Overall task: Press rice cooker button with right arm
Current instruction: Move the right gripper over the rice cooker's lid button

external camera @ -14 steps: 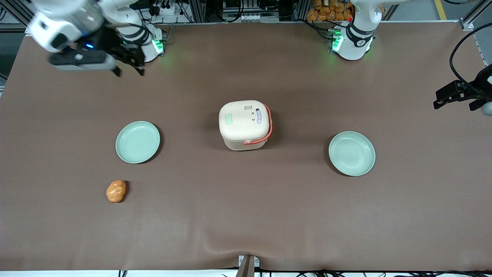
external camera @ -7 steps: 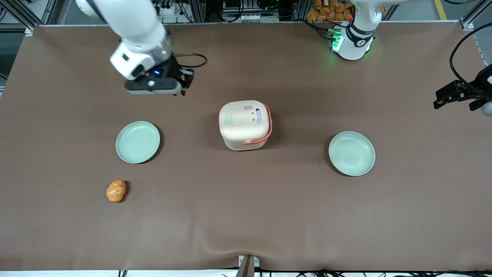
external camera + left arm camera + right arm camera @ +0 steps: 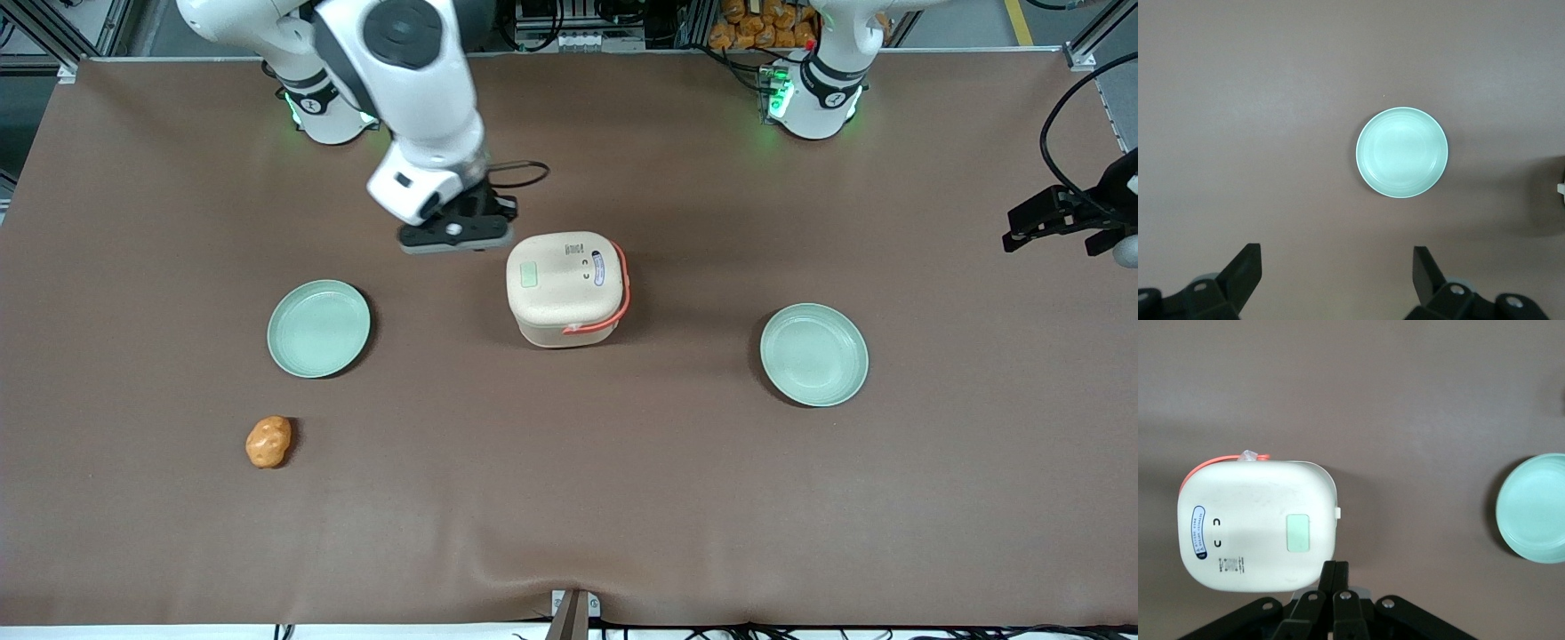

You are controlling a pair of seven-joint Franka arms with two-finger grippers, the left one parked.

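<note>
The cream rice cooker [image 3: 564, 289] stands at the table's middle with its lid closed and its coral handle lying toward the parked arm's end. Its pale green button [image 3: 530, 275] sits on the lid near the edge facing the working arm. The right arm's black gripper [image 3: 455, 235] hangs just beside the cooker, toward the working arm's end and a little farther from the front camera. The right wrist view shows the cooker [image 3: 1258, 527], the button [image 3: 1298, 533] and the gripper [image 3: 1335, 568] with its fingers pressed together, empty, at the lid's edge, off the button.
One pale green plate [image 3: 318, 328] lies toward the working arm's end and shows in the right wrist view [image 3: 1535, 508]. Another plate [image 3: 813, 354] lies toward the parked arm's end. An orange lumpy item [image 3: 268, 442] lies nearer the front camera than the first plate.
The right arm has swung from near its base across the table to the cooker's side. The cooker, plates and orange item have not moved.
</note>
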